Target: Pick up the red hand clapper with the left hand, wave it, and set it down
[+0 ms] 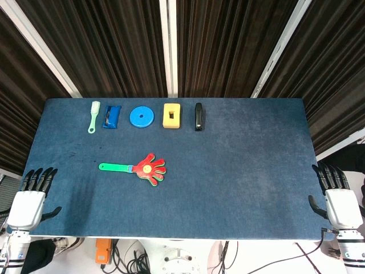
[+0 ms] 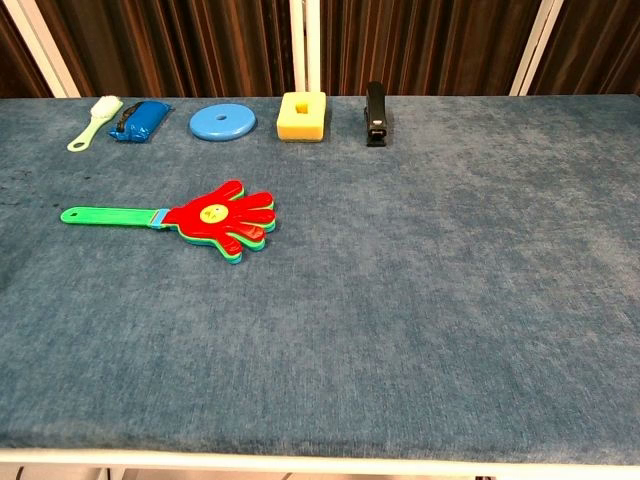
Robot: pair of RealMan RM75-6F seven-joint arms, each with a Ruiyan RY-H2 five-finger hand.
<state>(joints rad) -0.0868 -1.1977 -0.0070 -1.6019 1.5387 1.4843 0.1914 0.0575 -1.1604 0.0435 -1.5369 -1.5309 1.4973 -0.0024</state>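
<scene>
The red hand clapper [image 1: 147,167] lies flat on the blue table, left of centre, its green handle pointing left and its red palm to the right; the chest view shows the clapper [image 2: 222,218] too. My left hand [image 1: 31,197] hovers at the table's front left corner, fingers spread, holding nothing, well away from the clapper. At the front right corner my right hand [image 1: 337,197] is likewise spread and empty. Neither hand appears in the chest view.
Along the table's far edge sit a pale green brush [image 1: 93,116], a blue pouch [image 1: 112,117], a blue disc [image 1: 141,117], a yellow block [image 1: 171,115] and a black stapler [image 1: 198,116]. The blue table [image 1: 245,171] ends at dark curtains behind.
</scene>
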